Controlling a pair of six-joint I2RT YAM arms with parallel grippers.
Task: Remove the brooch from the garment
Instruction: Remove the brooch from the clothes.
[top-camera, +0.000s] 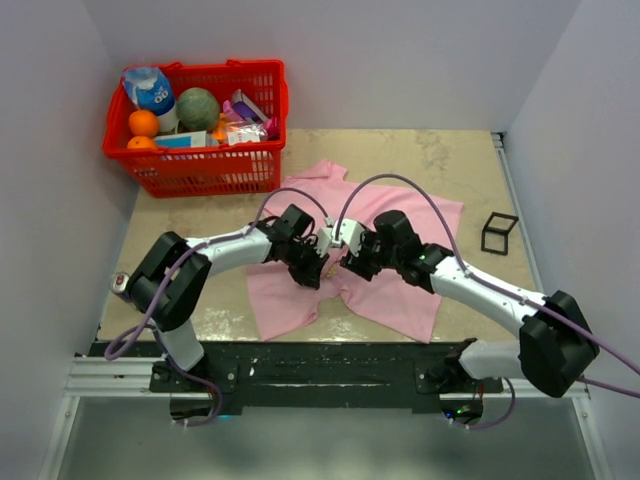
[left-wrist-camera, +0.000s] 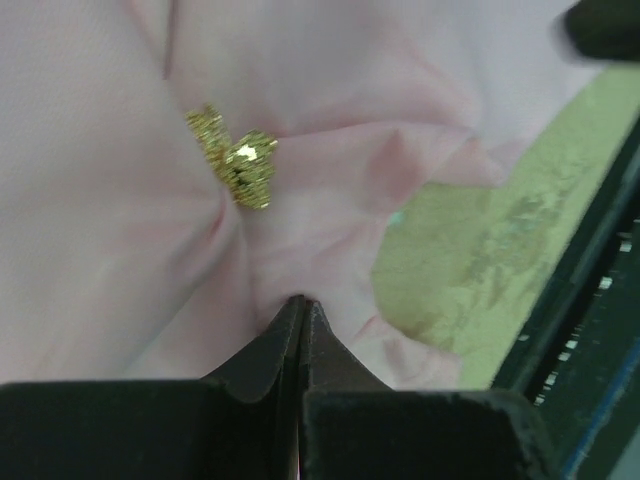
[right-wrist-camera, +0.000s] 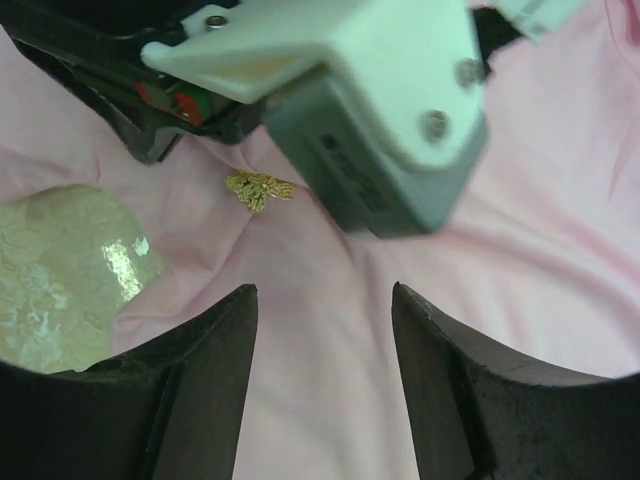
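The garment (top-camera: 290, 300) is a light pink T-shirt spread on the table's middle. The brooch (left-wrist-camera: 235, 157) is a small gold cluster pinned in the cloth, with folds puckered around it. In the top view it is visible between the two grippers. My left gripper (left-wrist-camera: 301, 300) is shut, pinching a fold of the garment (left-wrist-camera: 100, 250) just below the brooch. My right gripper (right-wrist-camera: 322, 295) is open and empty over the garment (right-wrist-camera: 540, 260), with the brooch (right-wrist-camera: 258, 188) a little ahead and to the left of its jaws. The left gripper's body (right-wrist-camera: 350, 100) crowds the area just beyond the brooch.
A red basket (top-camera: 210, 170) of groceries stands at the back left. A small black open frame (top-camera: 498, 232) stands on the table at the right. Bare marbled tabletop (left-wrist-camera: 470, 260) shows beside the shirt's hem, and the table's dark front rail (left-wrist-camera: 590, 300) is close.
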